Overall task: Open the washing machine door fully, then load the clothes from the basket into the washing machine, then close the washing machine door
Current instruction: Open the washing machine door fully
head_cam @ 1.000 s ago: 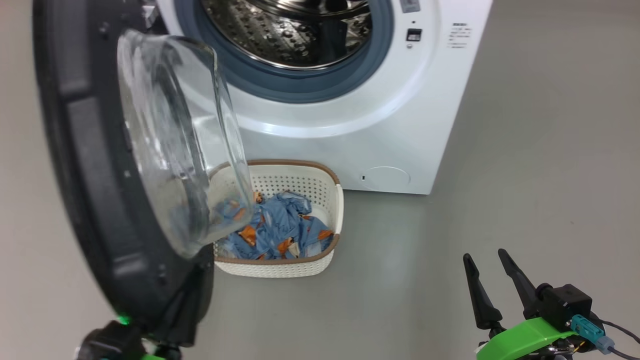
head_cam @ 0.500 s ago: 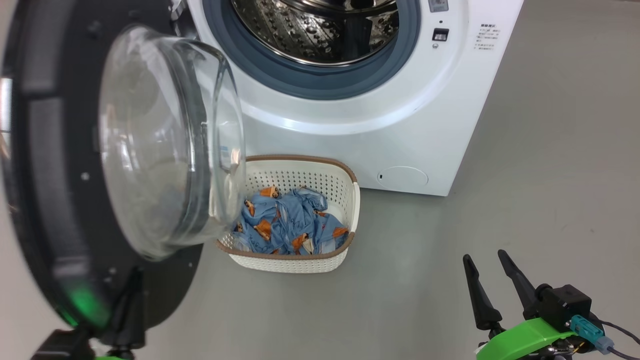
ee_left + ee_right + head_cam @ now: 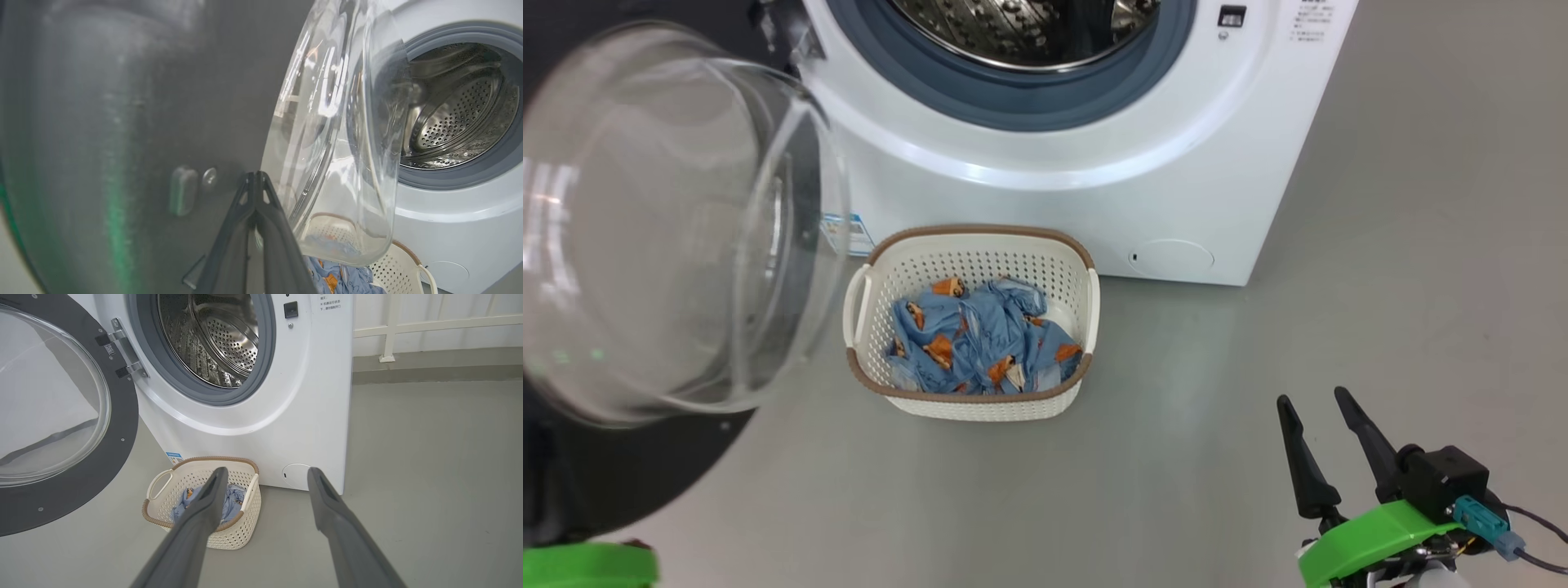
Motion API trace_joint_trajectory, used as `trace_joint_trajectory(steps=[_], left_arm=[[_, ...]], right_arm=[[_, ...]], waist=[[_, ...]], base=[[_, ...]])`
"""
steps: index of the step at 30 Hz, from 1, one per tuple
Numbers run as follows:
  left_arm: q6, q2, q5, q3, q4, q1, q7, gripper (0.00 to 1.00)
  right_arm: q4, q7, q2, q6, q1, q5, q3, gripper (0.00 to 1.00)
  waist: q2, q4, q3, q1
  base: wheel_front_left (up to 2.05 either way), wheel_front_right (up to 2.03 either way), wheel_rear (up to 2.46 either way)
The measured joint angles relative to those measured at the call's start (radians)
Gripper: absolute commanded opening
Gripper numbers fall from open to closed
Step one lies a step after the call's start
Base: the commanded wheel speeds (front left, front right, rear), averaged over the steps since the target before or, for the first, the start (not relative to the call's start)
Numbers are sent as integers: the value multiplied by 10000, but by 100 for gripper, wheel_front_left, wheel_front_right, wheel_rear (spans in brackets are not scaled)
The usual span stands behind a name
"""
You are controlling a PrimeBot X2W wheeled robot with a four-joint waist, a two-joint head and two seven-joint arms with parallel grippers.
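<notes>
The washing machine (image 3: pixel 1054 180) stands with its steel drum (image 3: pixel 212 339) exposed. The washing machine door (image 3: pixel 645 220), black-rimmed with a clear glass bowl, hangs swung out to the left on its hinge (image 3: pixel 122 355). In front of the machine on the floor sits the cream basket (image 3: pixel 972 234) holding the light blue clothes (image 3: pixel 980 343). My left gripper (image 3: pixel 256 173) is shut, fingertips against the door's black inner face (image 3: pixel 122 122) beside the glass. Lower right, my right gripper (image 3: pixel 1313 397) is open and empty, well apart from the basket (image 3: pixel 200 462).
Grey floor (image 3: pixel 1217 425) stretches to the right of the basket and machine. A round white flap (image 3: pixel 1172 257) and a blue label (image 3: pixel 845 233) sit low on the machine front. A white rail (image 3: pixel 408 326) runs along the back wall.
The door has swung further out to the left, so the basket shows whole in the head view. The head camera has shifted. My right gripper has stayed where it was, open.
</notes>
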Motion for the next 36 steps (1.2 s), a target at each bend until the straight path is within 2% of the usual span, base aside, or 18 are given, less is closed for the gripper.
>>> trace_joint_trajectory(steps=[13,21,29,36], left_arm=[[31,502,-138,1971,1360,-1796,0,0],[-190,1037,-54,2884,2368,-2821,-2,0],[-230,1133,439,3223,2619,-3016,-12,0],[-297,844,779,3191,1994,-2774,-12,0]], right_arm=[[-38,-2,-10,0,-395,-198,-8,100],[-13,-2,-15,0,-654,-341,69,100],[42,-2,-17,0,-729,-355,65,100],[63,-2,-17,0,-703,-322,46,100]], waist=[[0,-180,724,0],[0,-333,1041,0],[0,-501,972,0],[0,-510,643,0]], base=[[0,0,0],[0,0,0],[0,0,0],[0,0,0]])
